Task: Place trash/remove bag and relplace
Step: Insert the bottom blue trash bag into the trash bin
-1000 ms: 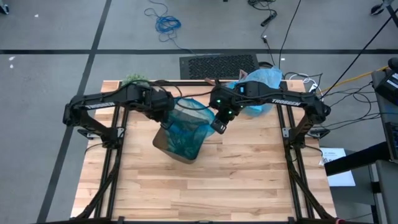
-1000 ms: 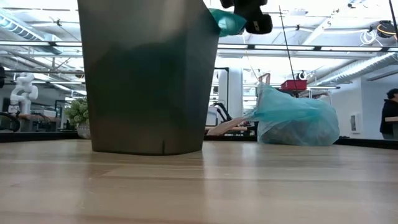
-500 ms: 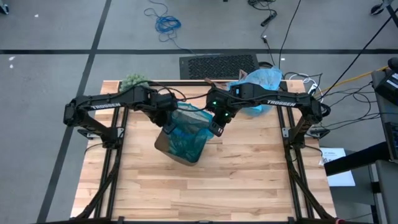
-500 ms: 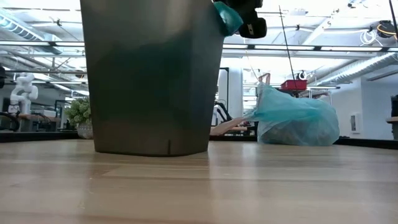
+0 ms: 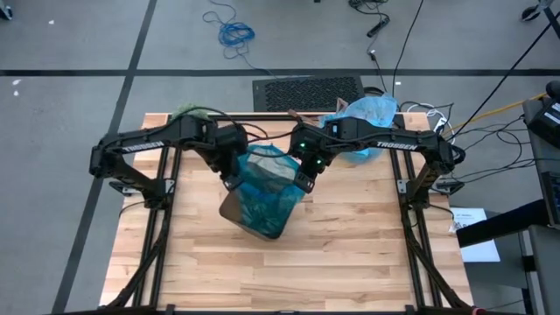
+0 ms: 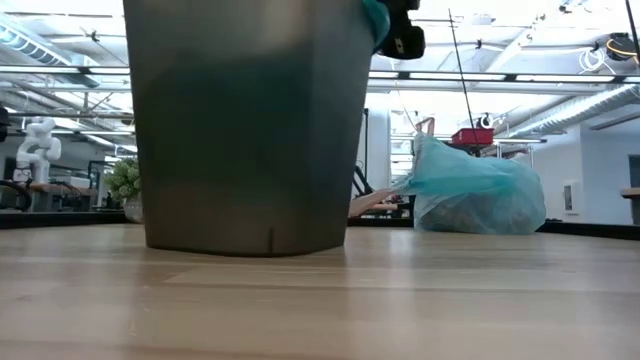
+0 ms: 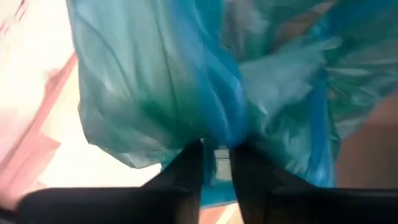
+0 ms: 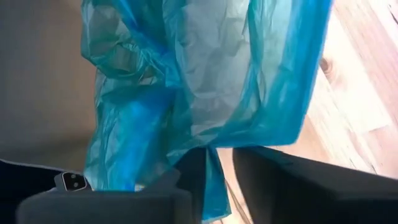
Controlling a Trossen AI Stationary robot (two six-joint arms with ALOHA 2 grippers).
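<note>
Opening on both sides, I have my two grippers at the rim of the dark grey plastic bin (image 5: 254, 214) that stands near the middle of the pale wooden slat table (image 5: 350, 254). My left gripper (image 5: 233, 181) sits at the bin's left edge, and in the left wrist view its dark fingers (image 7: 186, 171) stand a narrow slit apart with a fold of the thin, crinkly, translucent blue plastic liner (image 7: 211, 93) loose between them. My right gripper (image 5: 303, 183) is at the bin's right edge; in the right wrist view its fingers (image 8: 273, 168) are likewise only slightly parted, with a strip of the same liner (image 8: 205, 87) hanging down through the gap, the bin's grey wall beside it. From above, the liner (image 5: 262, 175) is spread across the bin's mouth between my two grippers and sags into it. A second, filled, tied blue plastic bag (image 5: 363, 118) lies at the back edge of the table, right of centre, close behind my right gripper, and the low view shows it resting on the tabletop (image 6: 475, 195) behind the bin (image 6: 245, 120).
</note>
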